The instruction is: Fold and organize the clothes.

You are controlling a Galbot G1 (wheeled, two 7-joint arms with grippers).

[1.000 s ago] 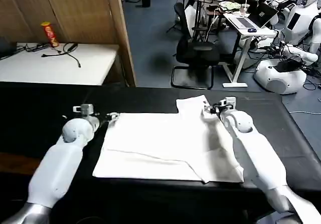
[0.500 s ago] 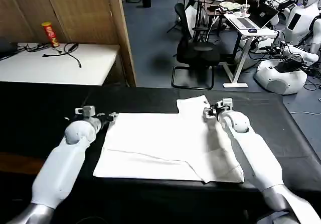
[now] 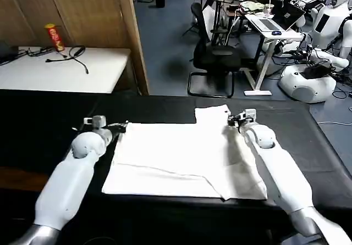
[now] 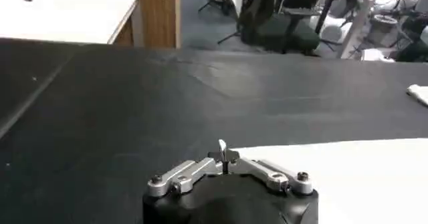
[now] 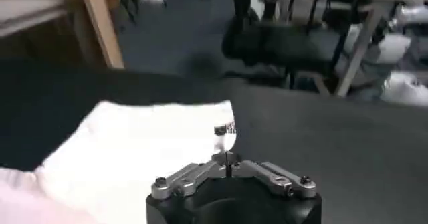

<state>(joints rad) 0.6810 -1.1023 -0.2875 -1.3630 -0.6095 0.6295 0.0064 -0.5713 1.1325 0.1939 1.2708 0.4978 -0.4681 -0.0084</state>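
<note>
My left hand (image 3: 122, 127) sits at the far left corner of the plain white short-sleeved cotton T-shirt (image 3: 181, 157), fingers pressed together with a small tab of white cloth standing up between them, so I judge it is pinching the shirt's edge. My right hand (image 3: 235, 118) is at the far right of the shirt, beside the sleeve that sticks out toward the far edge; its fingers are closed too, over the white fabric, though I cannot tell for sure that cloth is caught between them. The shirt lies spread flat across the middle of the black bench (image 3: 49, 113), with a crease running across its near half and some wrinkling on the right side. To fold well from here, I would lift both far corners together, keep them level and the cloth taut between them, and carry them toward the near hem so the edges meet squarely. Beyond the bench stand a wooden partition (image 3: 93, 14) and a white side table (image 3: 60, 72) with black cables (image 3: 74, 55) and a red snack can (image 3: 55, 37); further back are a black office chair (image 3: 217, 58) and a desk with a laptop (image 3: 278, 22).
</note>
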